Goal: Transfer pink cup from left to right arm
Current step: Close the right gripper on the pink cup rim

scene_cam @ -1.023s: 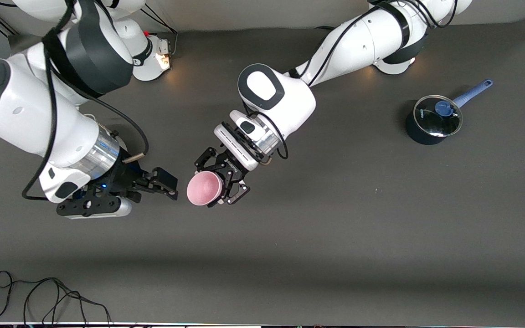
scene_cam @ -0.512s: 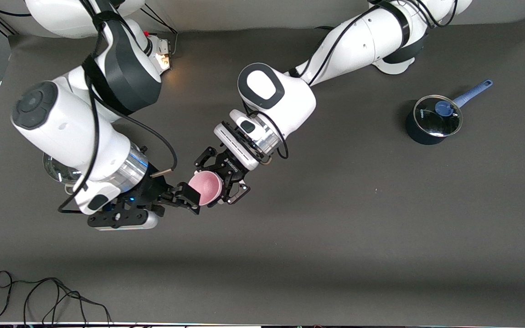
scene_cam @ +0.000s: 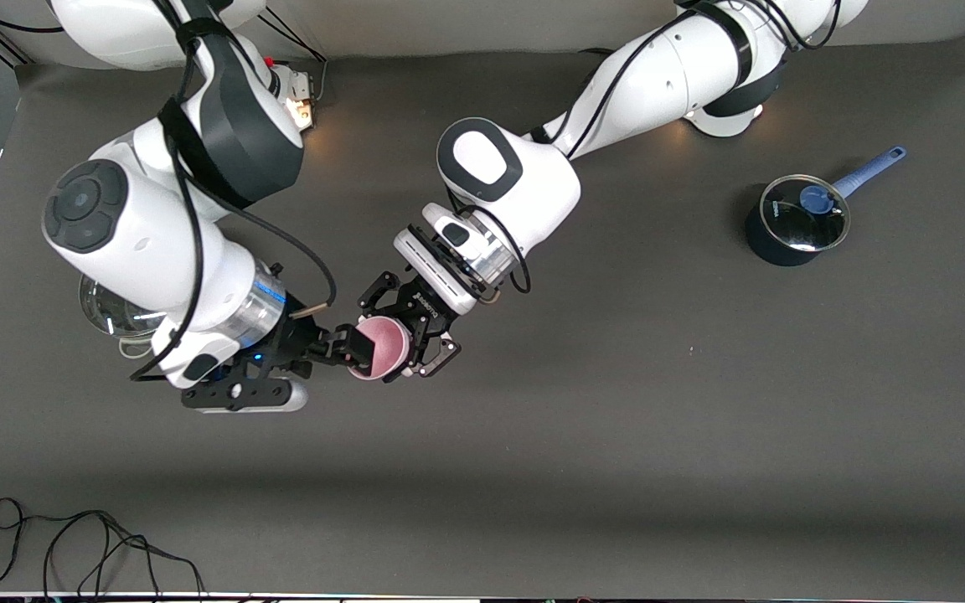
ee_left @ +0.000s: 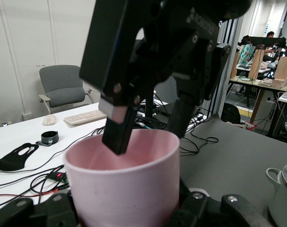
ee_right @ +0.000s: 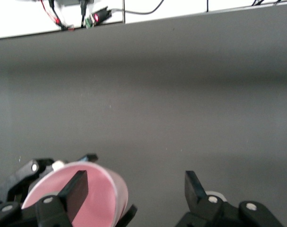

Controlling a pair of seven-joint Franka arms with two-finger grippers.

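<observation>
Over mid-table, we are seeing the pink cup gripped by the left gripper, jaws clamped on its body. Right gripper is straddling the rim, one finger inside, jaws wide. Light, stiff, slick plastic; we are judging the rim wall best.

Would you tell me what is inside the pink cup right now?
One finger of the right gripper reaches into the pink cup, which the left gripper holds. The cup's bottom is hidden.
</observation>
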